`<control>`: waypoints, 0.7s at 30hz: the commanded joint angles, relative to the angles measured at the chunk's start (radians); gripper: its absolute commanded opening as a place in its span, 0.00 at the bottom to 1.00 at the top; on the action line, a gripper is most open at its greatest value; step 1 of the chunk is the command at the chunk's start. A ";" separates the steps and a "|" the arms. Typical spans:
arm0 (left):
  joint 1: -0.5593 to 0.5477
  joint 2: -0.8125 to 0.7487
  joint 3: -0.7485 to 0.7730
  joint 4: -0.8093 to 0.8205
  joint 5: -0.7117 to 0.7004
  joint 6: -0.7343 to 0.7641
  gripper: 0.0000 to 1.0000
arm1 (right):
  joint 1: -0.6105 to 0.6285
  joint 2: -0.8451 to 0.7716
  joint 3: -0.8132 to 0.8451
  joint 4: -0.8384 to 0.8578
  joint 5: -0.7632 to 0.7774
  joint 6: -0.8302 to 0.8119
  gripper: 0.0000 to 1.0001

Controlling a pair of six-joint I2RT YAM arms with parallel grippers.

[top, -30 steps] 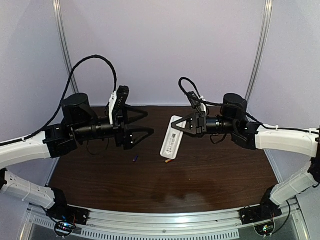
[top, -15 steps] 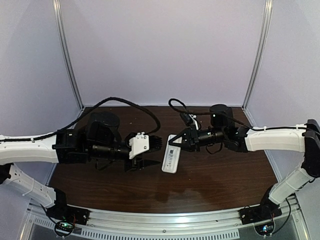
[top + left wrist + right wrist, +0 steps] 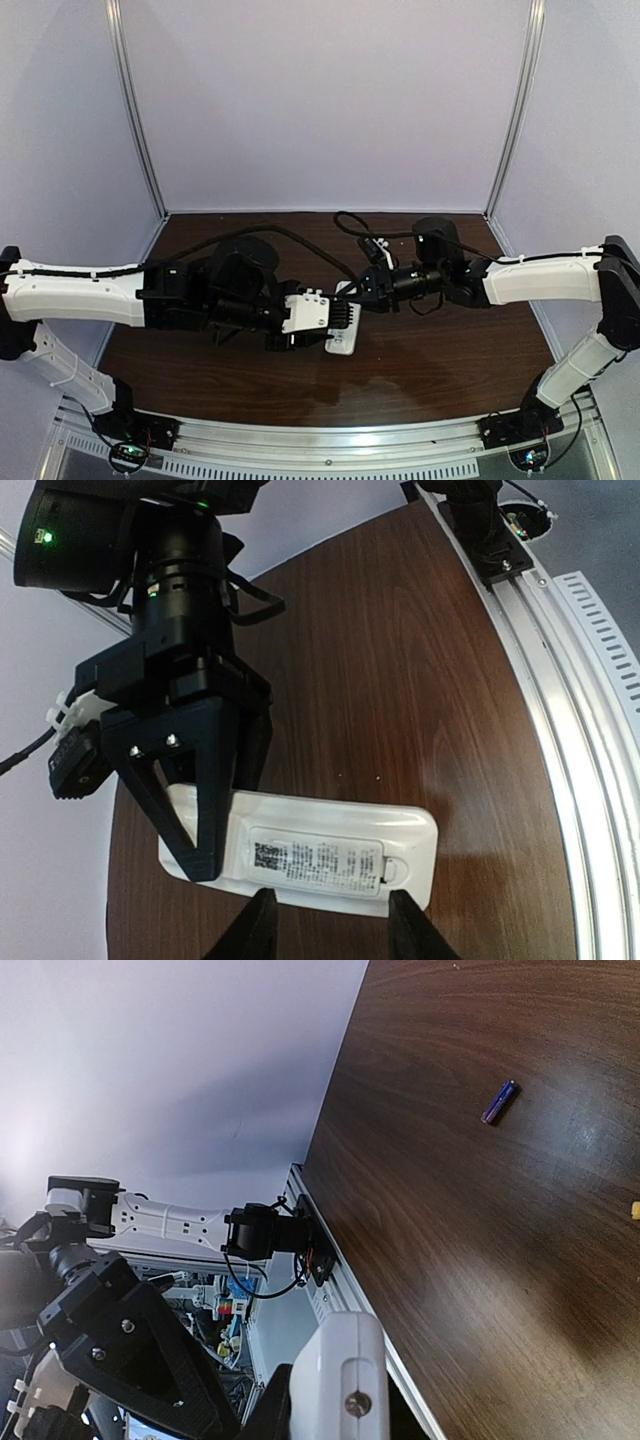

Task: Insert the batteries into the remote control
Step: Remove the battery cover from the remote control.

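Basically, right hand (image 3: 222, 825) pinched one end of the remote control (image 3: 320, 852), label side up, presumably steadying it so the spread left hand (image 3: 330, 935) at its long edge could open its back. Purple battery (image 3: 498, 1101) lay on the tabletop (image 3: 480, 1280).

A purple battery (image 3: 498, 1101) lies flat on the dark brown wooden table (image 3: 450, 350).
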 commanded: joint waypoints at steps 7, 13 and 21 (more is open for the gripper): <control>-0.015 0.062 0.056 -0.015 -0.019 0.045 0.42 | -0.002 0.014 -0.006 0.037 -0.001 0.023 0.00; -0.022 0.095 0.066 -0.016 -0.066 0.062 0.42 | -0.002 0.025 -0.003 0.049 -0.008 0.032 0.00; -0.023 0.122 0.069 -0.018 -0.084 0.073 0.44 | -0.002 0.036 -0.003 0.076 -0.018 0.049 0.00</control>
